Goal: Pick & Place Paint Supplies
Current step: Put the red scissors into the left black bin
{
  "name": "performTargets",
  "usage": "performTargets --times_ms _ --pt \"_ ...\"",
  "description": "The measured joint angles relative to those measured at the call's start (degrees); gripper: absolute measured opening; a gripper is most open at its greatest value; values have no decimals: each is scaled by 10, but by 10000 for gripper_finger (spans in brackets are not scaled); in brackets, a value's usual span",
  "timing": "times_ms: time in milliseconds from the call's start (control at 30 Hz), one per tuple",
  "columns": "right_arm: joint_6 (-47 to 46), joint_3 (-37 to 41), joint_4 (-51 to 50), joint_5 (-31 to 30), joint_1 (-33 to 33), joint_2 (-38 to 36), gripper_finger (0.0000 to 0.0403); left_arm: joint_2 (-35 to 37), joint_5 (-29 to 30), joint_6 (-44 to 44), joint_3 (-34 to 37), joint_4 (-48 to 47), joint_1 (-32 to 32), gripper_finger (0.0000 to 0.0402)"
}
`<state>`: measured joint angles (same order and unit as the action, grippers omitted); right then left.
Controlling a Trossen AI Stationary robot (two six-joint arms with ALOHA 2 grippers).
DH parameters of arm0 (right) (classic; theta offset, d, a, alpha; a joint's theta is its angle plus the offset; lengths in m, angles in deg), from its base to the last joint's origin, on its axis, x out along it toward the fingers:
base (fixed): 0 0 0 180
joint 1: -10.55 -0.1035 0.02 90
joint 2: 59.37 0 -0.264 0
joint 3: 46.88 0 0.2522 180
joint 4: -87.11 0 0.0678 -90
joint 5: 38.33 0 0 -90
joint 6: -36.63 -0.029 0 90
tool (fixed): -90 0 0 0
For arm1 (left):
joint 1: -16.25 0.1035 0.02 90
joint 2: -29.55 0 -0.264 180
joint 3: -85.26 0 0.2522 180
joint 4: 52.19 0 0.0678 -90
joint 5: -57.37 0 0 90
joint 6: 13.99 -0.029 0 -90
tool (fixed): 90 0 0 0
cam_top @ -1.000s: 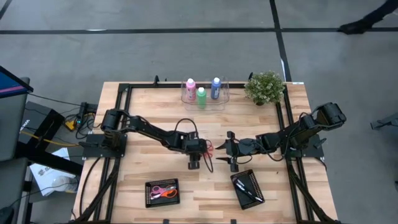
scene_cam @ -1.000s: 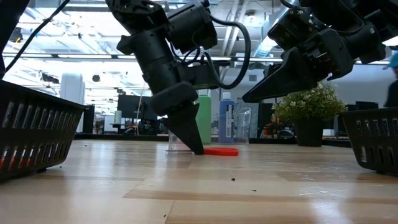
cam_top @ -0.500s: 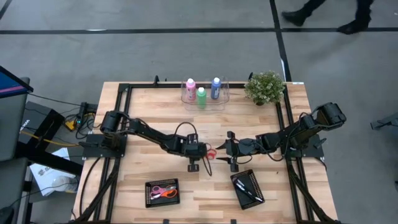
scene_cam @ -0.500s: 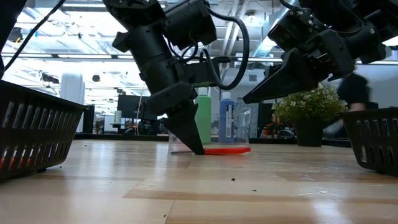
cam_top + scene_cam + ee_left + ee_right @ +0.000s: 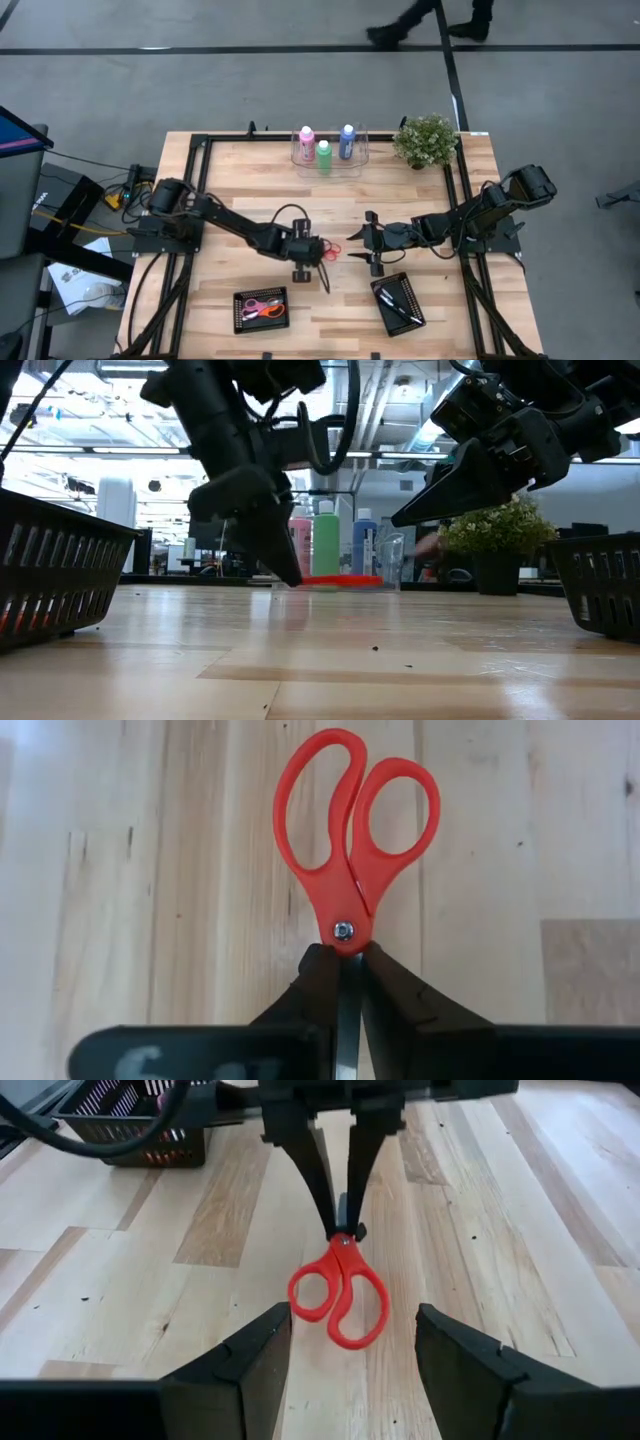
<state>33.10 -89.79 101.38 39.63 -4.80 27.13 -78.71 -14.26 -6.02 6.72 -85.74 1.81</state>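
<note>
Centrally on the desk (image 5: 230, 200), the left gripper (image 5: 322, 249) is seen pressed together on the blades of a pair of red scissors (image 5: 355, 860), just below the pivot screw, with the red handle loops held just above the wood and pointing toward the right gripper (image 5: 352, 241). The right gripper is held above the surface just beside those loops, its fingers (image 5: 470, 1360) spread wide apart and touching nothing.

At the desk's far edge, a clear tray (image 5: 356, 163) is occupied by the pink bottle (image 5: 306, 142), the green bottle (image 5: 323, 154) and the blue bottle (image 5: 347, 140), all upright and white-capped; a potted plant (image 5: 426, 138) stands just beside it toward the far right corner.

Near the front edge, two black baskets are placed: the left basket (image 5: 241, 317) contains scissors with pink and orange handles, and the right basket (image 5: 385, 318) contains thin dark-handled brushes (image 5: 399, 305).
</note>
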Motion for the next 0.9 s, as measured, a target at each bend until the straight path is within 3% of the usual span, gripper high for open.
performTargets --times_ms 333,600,900 --pt "0 0 -1 0 0 0 196 28 24 16 -2 -61 -32 16" --pt "-2 0 -6 0 0 0 196 111 66 87 -1 -135 -92 16" --pt "-2 0 7 2 0 0 196 264 98 201 123 -71 -208 16"
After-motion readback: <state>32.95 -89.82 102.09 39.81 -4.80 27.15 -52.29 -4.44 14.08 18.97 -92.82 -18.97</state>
